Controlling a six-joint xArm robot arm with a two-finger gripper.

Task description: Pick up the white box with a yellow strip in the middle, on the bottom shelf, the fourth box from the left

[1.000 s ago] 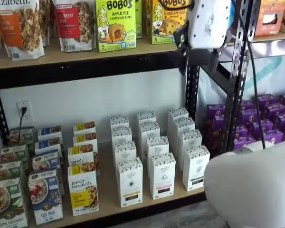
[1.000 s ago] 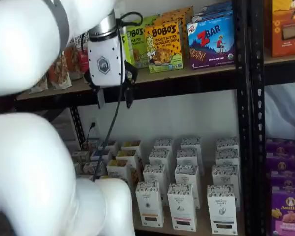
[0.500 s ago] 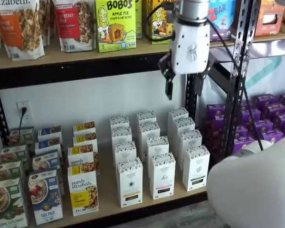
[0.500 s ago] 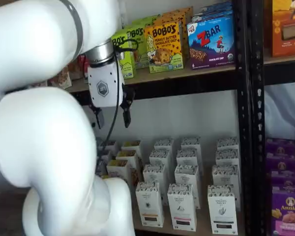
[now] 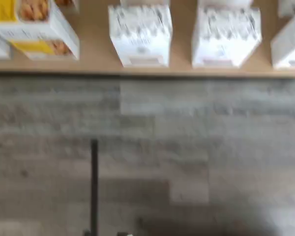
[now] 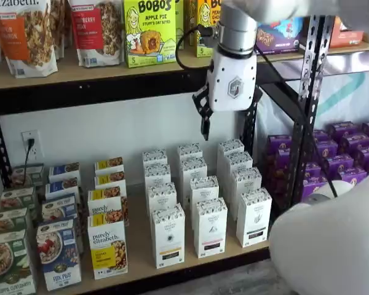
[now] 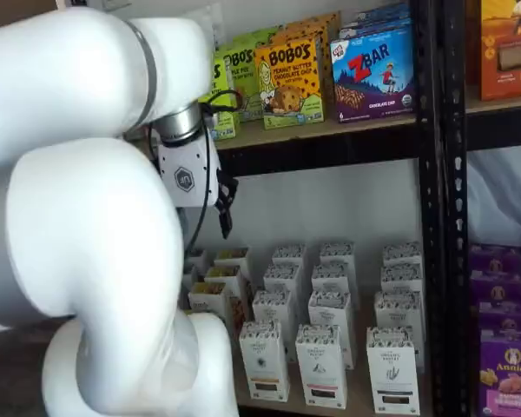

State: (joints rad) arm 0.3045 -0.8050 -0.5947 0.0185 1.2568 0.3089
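Floor, wrist view: grey plank floor, blurred, fills most of the picture, with a thin dark bar upright in its lower left part.
Shelf edge, wrist view: the tan bottom shelf board meets the floor in a straight line.
Target, wrist view: the white box with a yellow strip stands at the board's front edge, partly cut off.
Neighbours, wrist view: three white patterned boxes stand beside it along the same edge, with gaps between them.
Pincer, wrist view: no fingers show.
Pincer, shelf view: the gripper hangs in front of the back wall, out in front of the upper shelf's edge, empty. One black finger shows plainly; the other merges with the dark shelf post, so I cannot tell whether the fingers are parted.
Target, shelf view: the box is well below the pincer and off to its side, at the front of its row, clear of the fingers.
White boxes, shelf view: rows of them stand below the pincer.
Pincer, other shelf view: the gripper shows one finger; the white arm covers the rest.
Target, other shelf view: largely hidden behind the arm.
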